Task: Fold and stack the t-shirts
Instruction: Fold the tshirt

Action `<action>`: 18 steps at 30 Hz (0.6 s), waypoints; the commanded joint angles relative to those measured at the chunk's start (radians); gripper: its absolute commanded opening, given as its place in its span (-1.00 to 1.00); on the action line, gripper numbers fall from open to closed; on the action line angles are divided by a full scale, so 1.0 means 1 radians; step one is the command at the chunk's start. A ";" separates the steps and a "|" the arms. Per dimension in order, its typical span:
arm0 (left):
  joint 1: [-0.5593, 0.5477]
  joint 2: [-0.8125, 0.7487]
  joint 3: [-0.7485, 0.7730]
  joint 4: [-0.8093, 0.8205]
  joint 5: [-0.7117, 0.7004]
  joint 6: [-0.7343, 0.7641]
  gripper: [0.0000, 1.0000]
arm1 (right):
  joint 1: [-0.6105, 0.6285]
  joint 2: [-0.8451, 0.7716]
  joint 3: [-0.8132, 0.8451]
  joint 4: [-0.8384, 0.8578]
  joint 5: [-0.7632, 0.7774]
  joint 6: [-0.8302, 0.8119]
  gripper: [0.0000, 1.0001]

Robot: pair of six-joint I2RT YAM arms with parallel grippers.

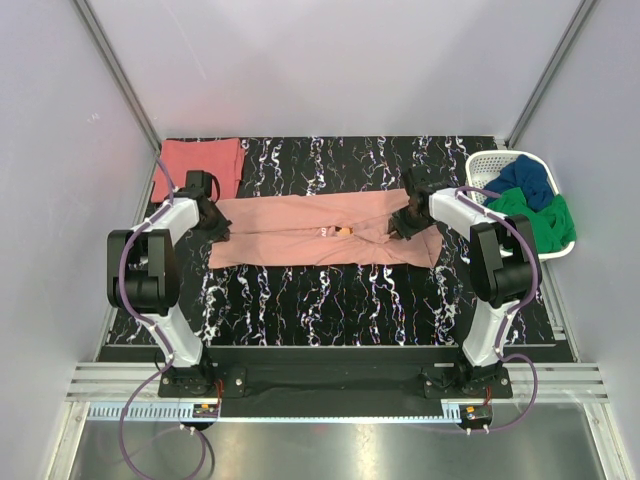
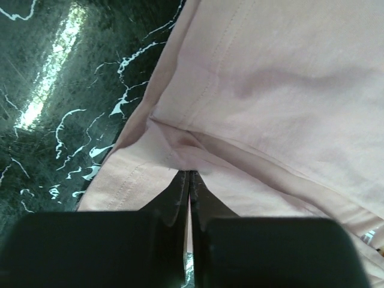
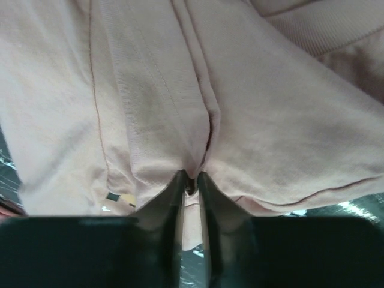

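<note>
Two grips: left gripper [image 2: 189, 174] clenched on a pinch of hem; right gripper [image 3: 190, 178] clenched on a pleat of the same cloth.
Shirt in hand: pink t-shirt [image 1: 300, 240] lies flat between both grippers as a long folded band, its orange tag [image 1: 344, 232] nearer the right one.
Done: coral-red t-shirt [image 1: 198, 165] lies folded square just beyond the left gripper.
Left, I judge: crosswise folds, then stacking.
Textures: soft matte knit with stitched hems; worktop [image 1: 330, 300] glossy black, white-veined.

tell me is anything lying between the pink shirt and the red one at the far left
Nothing loose shows. The pink shirt's far edge meets the red shirt's near edge beside the left gripper, its jaws shut on the pink shirt's end.
</note>
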 commanded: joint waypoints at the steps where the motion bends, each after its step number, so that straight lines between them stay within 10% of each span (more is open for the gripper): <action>1: -0.001 0.008 0.013 0.009 -0.036 0.007 -1.00 | 0.011 -0.003 0.027 0.021 0.060 -0.019 -0.83; 18: -0.002 0.015 0.041 -0.056 -0.178 -0.007 -1.00 | 0.018 0.031 0.248 0.133 0.044 -0.432 -1.00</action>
